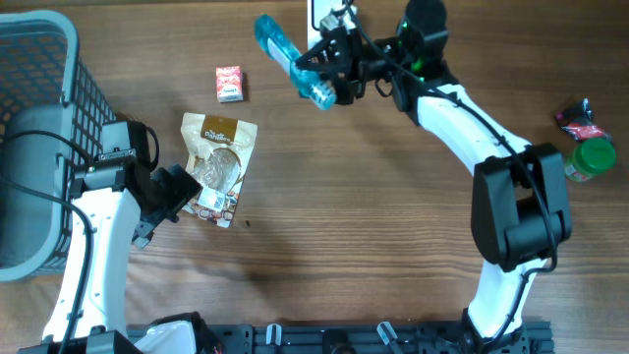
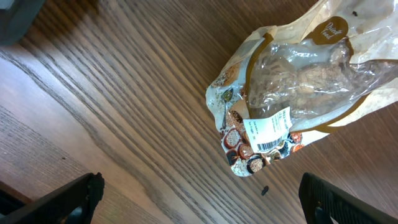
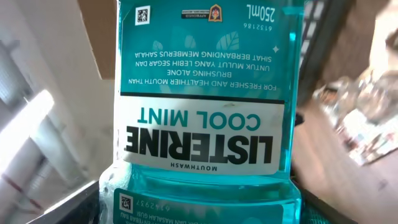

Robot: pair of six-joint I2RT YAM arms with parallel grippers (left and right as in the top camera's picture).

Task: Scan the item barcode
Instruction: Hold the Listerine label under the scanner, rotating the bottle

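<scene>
A teal Listerine mouthwash bottle (image 1: 288, 57) hangs tilted above the back of the table, with my right gripper (image 1: 329, 79) shut on its lower end. The right wrist view is filled by the bottle (image 3: 202, 124), its label upside down and small square codes showing; my right gripper (image 3: 202, 216) sits at the bottom edge, mostly hidden. A white object (image 1: 322, 15) stands just behind the bottle. My left gripper (image 1: 182, 192) stands open low beside a snack bag (image 1: 218, 162). Nothing lies between my left gripper (image 2: 199, 202) fingers; the bag (image 2: 298, 87) with a white barcode label (image 2: 267, 130) lies ahead of them.
A grey basket (image 1: 39, 98) fills the left edge. A small red box (image 1: 229, 84) lies behind the snack bag. At the right edge sit a green-lidded jar (image 1: 590, 159) and a dark pink packet (image 1: 578, 120).
</scene>
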